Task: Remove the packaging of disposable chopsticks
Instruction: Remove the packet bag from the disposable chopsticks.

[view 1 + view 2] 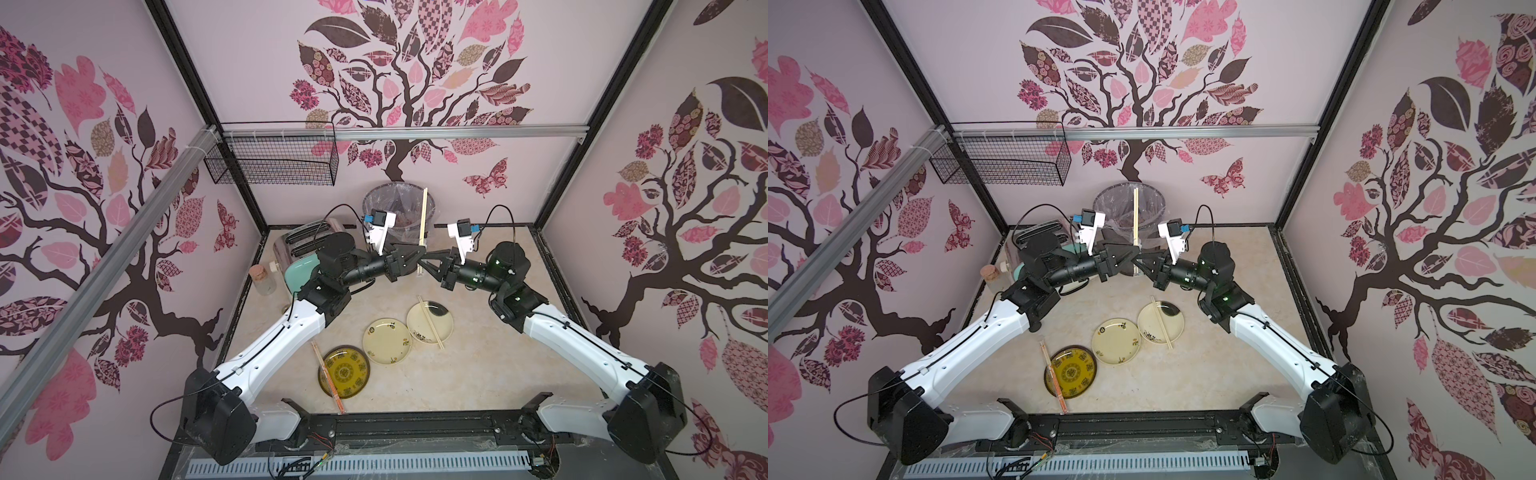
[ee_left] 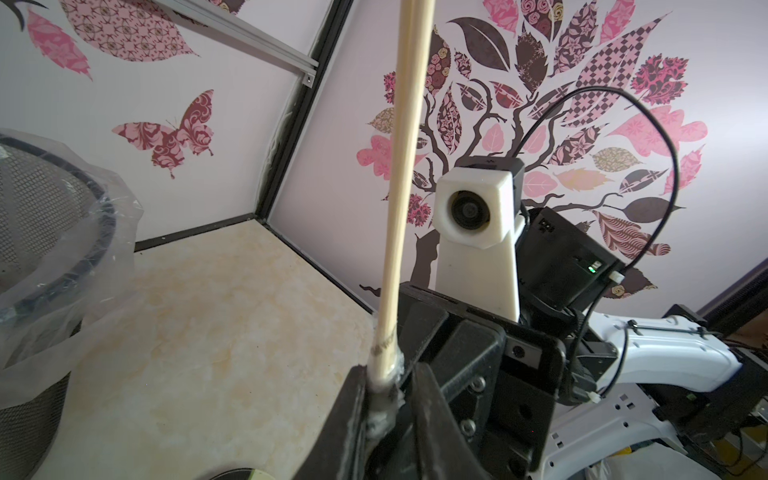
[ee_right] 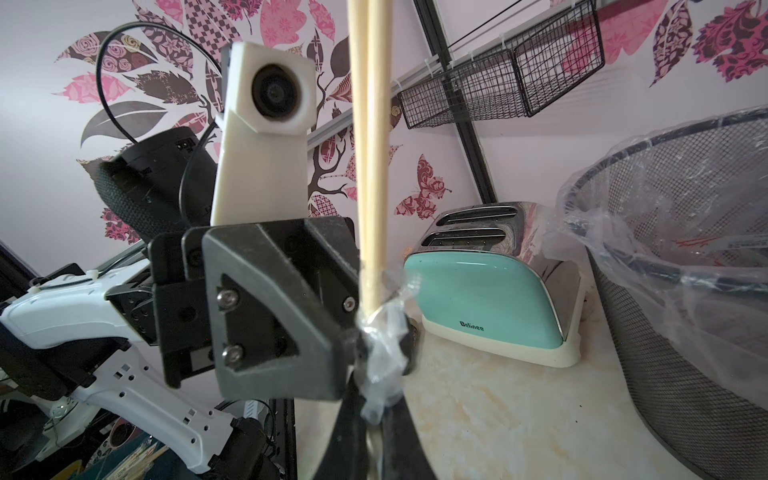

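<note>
Right gripper [image 3: 376,399] pinches the stiff, light chopsticks [image 3: 370,145] low; left gripper [image 2: 388,382], narrowly parted, should pinch the bunched, slippery wrapper [image 3: 388,328]

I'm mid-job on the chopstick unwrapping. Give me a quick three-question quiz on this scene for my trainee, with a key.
1. True or false: a pair of chopsticks lies on the middle plate.
2. Where does the orange-red wrapped pair lie? A) across the edge of the dark patterned plate; B) in the bin; C) on the toaster.
3. What does the right gripper hold, pointing upward?

Key: 1 false. 2 A. 3 a pale chopstick pair, with a clear sleeve bunched at its lower end.
</note>
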`<control>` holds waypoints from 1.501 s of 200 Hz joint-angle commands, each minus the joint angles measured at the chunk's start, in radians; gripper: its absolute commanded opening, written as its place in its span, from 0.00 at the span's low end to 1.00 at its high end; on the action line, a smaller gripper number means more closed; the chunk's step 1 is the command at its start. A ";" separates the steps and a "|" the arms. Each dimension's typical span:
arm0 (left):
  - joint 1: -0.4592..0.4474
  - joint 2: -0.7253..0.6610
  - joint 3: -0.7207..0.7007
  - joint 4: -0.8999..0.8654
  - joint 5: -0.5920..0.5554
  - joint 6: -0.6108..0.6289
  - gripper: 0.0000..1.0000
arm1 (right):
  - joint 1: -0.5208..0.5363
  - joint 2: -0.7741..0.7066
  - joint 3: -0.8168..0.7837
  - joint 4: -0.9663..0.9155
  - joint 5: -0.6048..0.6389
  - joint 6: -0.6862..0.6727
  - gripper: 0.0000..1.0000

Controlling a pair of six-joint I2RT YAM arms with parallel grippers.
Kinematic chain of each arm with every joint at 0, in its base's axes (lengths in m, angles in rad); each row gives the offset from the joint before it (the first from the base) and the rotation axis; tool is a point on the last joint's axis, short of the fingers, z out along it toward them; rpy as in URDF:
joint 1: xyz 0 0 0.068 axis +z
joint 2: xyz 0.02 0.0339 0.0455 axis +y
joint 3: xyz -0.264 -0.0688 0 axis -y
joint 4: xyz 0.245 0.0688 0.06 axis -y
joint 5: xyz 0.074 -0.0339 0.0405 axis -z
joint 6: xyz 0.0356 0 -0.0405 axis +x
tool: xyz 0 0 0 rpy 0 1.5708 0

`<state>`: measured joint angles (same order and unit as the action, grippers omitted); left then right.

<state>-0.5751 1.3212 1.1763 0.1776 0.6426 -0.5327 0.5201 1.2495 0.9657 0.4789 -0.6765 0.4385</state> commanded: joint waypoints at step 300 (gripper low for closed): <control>0.111 0.040 0.221 -0.263 0.119 0.057 0.00 | 0.081 0.005 -0.054 -0.029 0.024 -0.063 0.18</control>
<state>-0.4652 1.3869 1.3891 -0.0845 0.7895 -0.4736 0.5999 1.2556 0.9043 0.4561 -0.6991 0.3992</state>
